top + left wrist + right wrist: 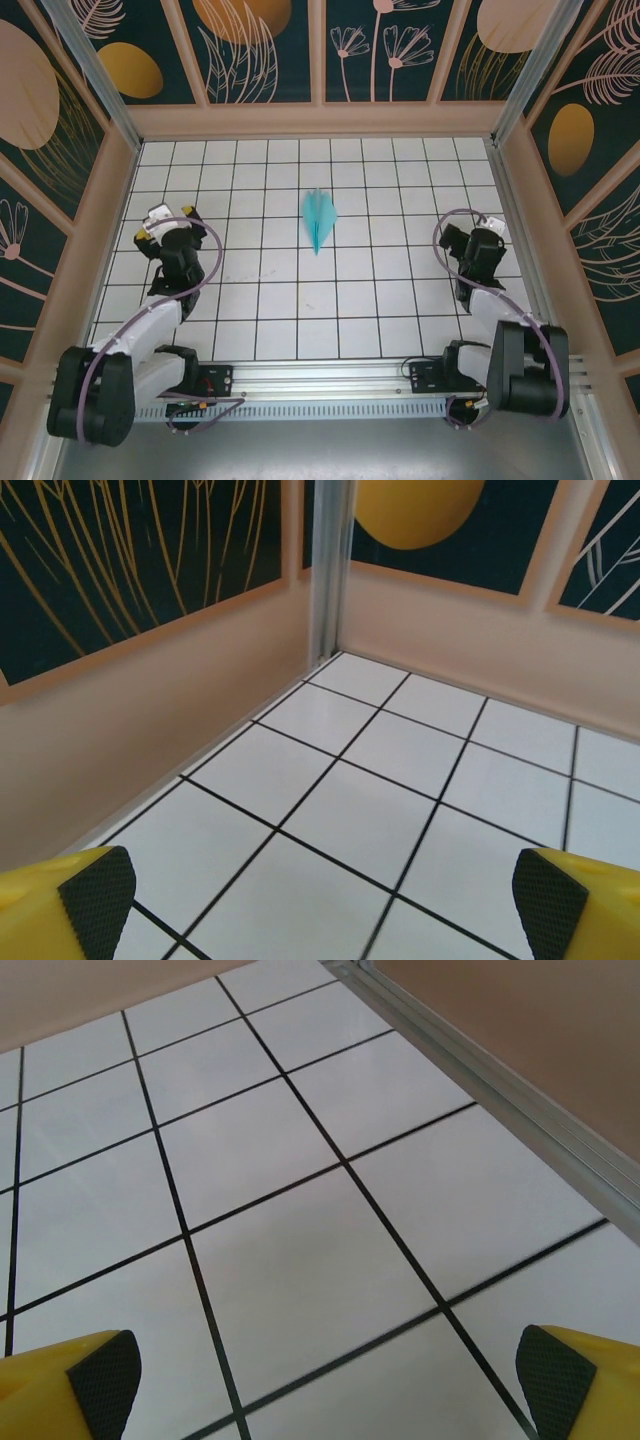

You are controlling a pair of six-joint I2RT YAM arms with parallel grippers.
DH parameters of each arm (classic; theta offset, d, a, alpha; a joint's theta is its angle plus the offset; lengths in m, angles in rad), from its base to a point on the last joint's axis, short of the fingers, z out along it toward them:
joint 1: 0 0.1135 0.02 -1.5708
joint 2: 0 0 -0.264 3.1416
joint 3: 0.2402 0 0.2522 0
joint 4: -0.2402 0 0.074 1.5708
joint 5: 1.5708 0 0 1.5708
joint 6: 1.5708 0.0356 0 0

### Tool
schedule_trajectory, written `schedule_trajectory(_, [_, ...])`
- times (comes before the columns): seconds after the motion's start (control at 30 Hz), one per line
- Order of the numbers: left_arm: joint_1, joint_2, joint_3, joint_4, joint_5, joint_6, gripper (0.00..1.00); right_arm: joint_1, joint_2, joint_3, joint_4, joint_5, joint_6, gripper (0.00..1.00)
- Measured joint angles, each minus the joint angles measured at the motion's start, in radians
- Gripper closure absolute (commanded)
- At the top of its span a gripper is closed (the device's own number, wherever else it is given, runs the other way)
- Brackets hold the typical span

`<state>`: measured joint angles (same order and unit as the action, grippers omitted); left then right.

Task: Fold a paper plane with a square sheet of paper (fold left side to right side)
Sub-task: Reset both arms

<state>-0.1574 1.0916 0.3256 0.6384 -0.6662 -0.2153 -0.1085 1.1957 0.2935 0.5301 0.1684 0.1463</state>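
Note:
A slim turquoise paper plane point(318, 219) lies on the white grid floor near the middle, its point toward the arms. The left gripper point(161, 221) sits well to the plane's left, and the right gripper point(487, 232) well to its right. In the left wrist view the left gripper point(325, 905) stands open, its yellow fingers with black pads point(98, 900) wide apart over bare tiles. The right gripper point(330, 1385) is open too in the right wrist view, with nothing between its pads point(105, 1380). The square sheet of paper shows as the folded plane.
Peach walls enclose the grid floor point(300, 300) on three sides. An aluminium corner post point(328, 570) stands ahead of the left gripper. A metal rail point(500, 1090) runs along the right wall base. The arm bases point(320, 385) sit on the near rail.

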Motion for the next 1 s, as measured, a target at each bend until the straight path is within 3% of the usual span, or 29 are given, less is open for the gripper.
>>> schedule_trajectory(0.13, [0.016, 0.097, -0.051, 0.158, 0.037, 0.040, 0.02, -0.001, 0.121, -0.023, 0.217, -0.050, -0.038, 0.01])
schedule_trajectory(0.5, [0.016, 0.350, -0.180, 0.638, 0.187, 0.156, 0.01, 0.000, 0.196, -0.032, 0.455, -0.254, -0.097, 0.01])
schedule_trajectory(0.8, [0.047, 0.433, -0.211, 0.829, 0.331, 0.189, 0.02, 0.074, 0.340, -0.100, 0.676, -0.254, -0.137, 0.01])
schedule_trajectory(1.0, [0.093, 0.436, -0.144, 0.743, 0.392, 0.174, 0.01, 0.064, 0.340, -0.073, 0.676, -0.222, -0.137, 0.01])
